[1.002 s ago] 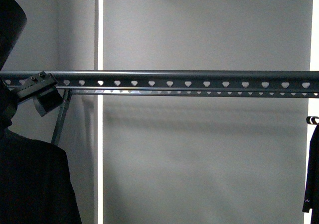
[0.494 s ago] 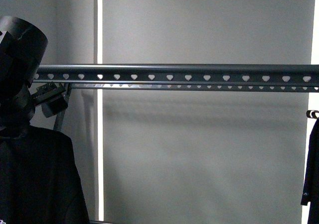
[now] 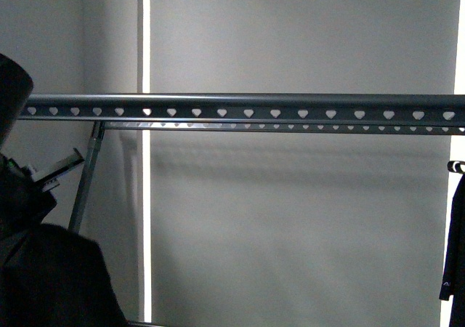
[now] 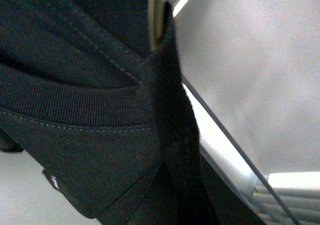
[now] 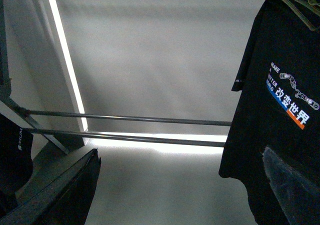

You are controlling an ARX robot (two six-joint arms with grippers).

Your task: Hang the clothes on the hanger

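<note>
The hanger is a long dark grey rail with heart-shaped holes, running across the front view on a grey leg. The clothes, a black T-shirt, hang at the lower left, below the rail. My left gripper is shut on the clothes near the collar. In the left wrist view the gripper pinches the fabric beside the ribbed collar, under the brass hook. My right gripper is open and empty, and does not show in the front view.
Another black garment with a tiny white logo hangs at the far right; the right wrist view shows its coloured print. Two thin lower bars cross that view. A grey wall and a bright vertical strip lie behind.
My left arm came down and a little to the right in front of the rail's left end, then dropped down and to the left. The shirt now hangs lower than half a second ago. The right arm shows no change.
</note>
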